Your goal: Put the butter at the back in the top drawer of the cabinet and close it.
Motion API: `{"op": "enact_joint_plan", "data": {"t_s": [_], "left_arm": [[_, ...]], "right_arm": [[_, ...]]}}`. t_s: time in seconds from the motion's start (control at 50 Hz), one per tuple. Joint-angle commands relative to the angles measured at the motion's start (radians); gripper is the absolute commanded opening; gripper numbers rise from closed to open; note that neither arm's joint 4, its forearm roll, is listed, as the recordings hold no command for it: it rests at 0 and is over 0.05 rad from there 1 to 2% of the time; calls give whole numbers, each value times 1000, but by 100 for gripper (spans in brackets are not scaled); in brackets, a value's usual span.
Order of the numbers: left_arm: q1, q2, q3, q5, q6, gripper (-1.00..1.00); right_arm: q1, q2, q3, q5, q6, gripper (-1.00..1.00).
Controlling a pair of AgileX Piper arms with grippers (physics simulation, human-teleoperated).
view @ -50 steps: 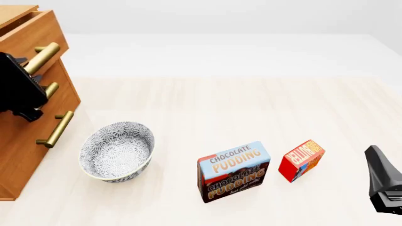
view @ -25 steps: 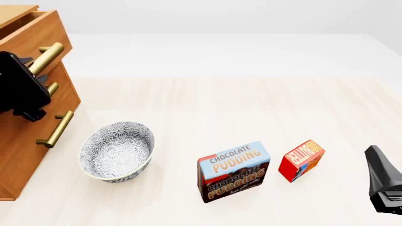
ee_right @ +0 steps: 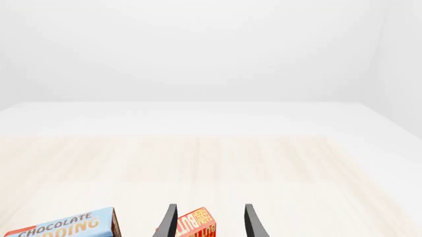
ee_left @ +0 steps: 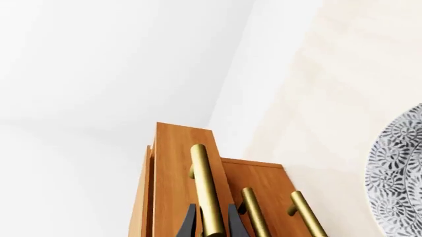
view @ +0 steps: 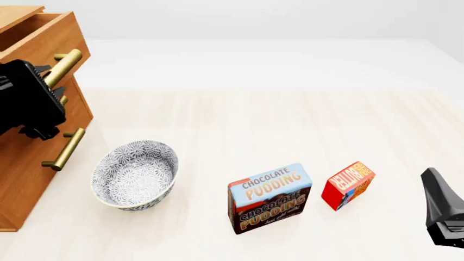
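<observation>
The butter (view: pixel 348 185) is a small red box standing on the table at the front right, beside the chocolate pudding box (view: pixel 270 198). At the far left stands the cabinet (view: pixel 29 163), its top drawer (view: pixel 45 37) pulled partly out. My left gripper (view: pixel 52 77) is shut on that drawer's brass handle (ee_left: pixel 207 192), with a dark finger on each side of the bar. My right gripper (view: pixel 433 180) hangs open to the right of the butter, not touching it. In the right wrist view the butter (ee_right: pixel 196 225) shows beyond the open fingers (ee_right: pixel 169 222).
A patterned grey-and-white bowl (view: pixel 135 174) sits in front of the cabinet, just right of the lower drawers. Their brass handles (view: pixel 64 149) stick out toward the bowl. The pudding box stands between the bowl and the butter.
The top drawer has slid further out of the cabinet, with my left gripper moving right with its handle. The right arm and the boxes have stayed still.
</observation>
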Motion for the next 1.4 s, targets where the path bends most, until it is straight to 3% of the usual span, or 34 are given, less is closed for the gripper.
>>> {"op": "enact_joint_plan", "data": {"t_s": [0.02, 1.06, 1.4], "left_arm": [[-68, 123, -25, -4, -6, -100], [-169, 226, -115, 63, -88, -100], [-187, 230, -108, 73, -109, -100]], "right_arm": [[0, 0, 0, 0, 0, 100], [0, 0, 0, 0, 0, 100], [0, 0, 0, 0, 0, 100]]}}
